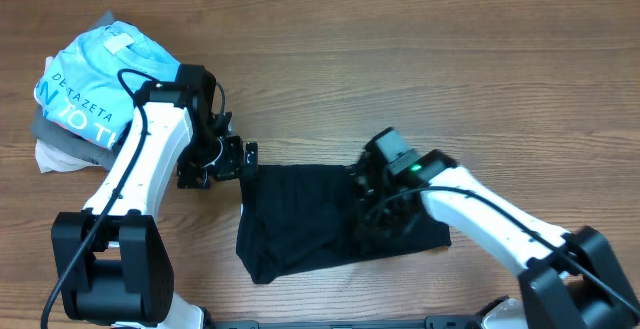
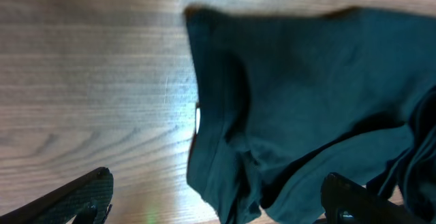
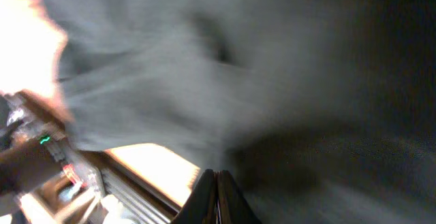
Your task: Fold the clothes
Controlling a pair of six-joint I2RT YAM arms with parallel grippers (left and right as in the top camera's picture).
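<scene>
A black garment [image 1: 310,219] lies partly folded on the wooden table in the overhead view. My left gripper [image 1: 238,159] is open at its upper-left corner. In the left wrist view the garment [image 2: 300,94] looks dark teal, and its bunched corner sits between my wide-open fingers [image 2: 218,207]. My right gripper [image 1: 375,204] is down on the garment's right part, where the cloth is bunched. In the right wrist view my fingers [image 3: 216,193] are pressed together, with dark blurred cloth [image 3: 300,81] filling the frame.
A pile of clothes sits at the far left: a light blue printed shirt [image 1: 95,79] on top of a grey garment [image 1: 60,134] and a white one [image 1: 50,157]. Bare wood table [image 1: 450,79] lies behind the garment.
</scene>
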